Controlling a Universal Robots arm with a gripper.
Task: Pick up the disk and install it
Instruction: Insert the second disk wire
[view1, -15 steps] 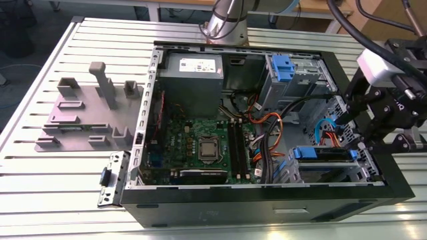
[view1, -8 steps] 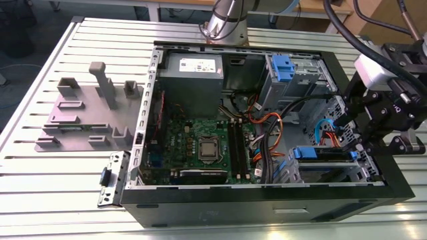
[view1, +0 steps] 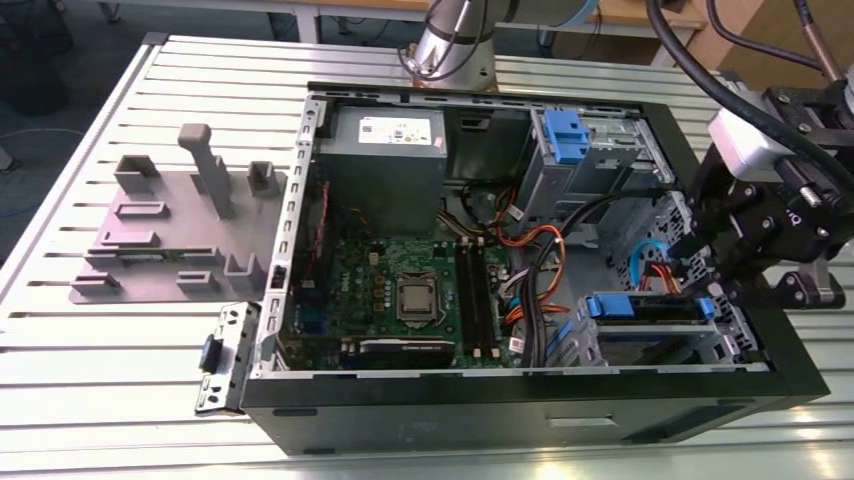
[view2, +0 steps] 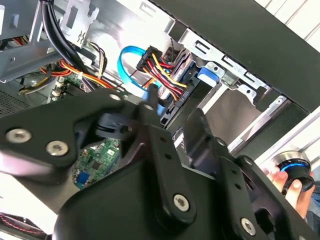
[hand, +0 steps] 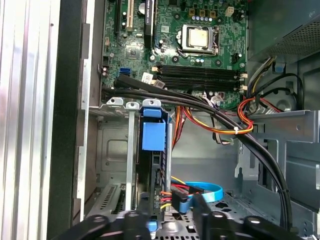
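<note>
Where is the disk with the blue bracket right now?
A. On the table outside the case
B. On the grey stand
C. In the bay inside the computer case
C: the disk sits slotted in the case's bay, cables plugged in, with the gripper right beside it.

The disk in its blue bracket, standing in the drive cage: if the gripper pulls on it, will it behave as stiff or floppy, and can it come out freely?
The disk would probably act stiff: its blue bracket looks like moulded plastic. It may not come free, since cables seem plugged into its end. It stands on edge between the drive cage walls, so tipping seems unlikely.
</note>
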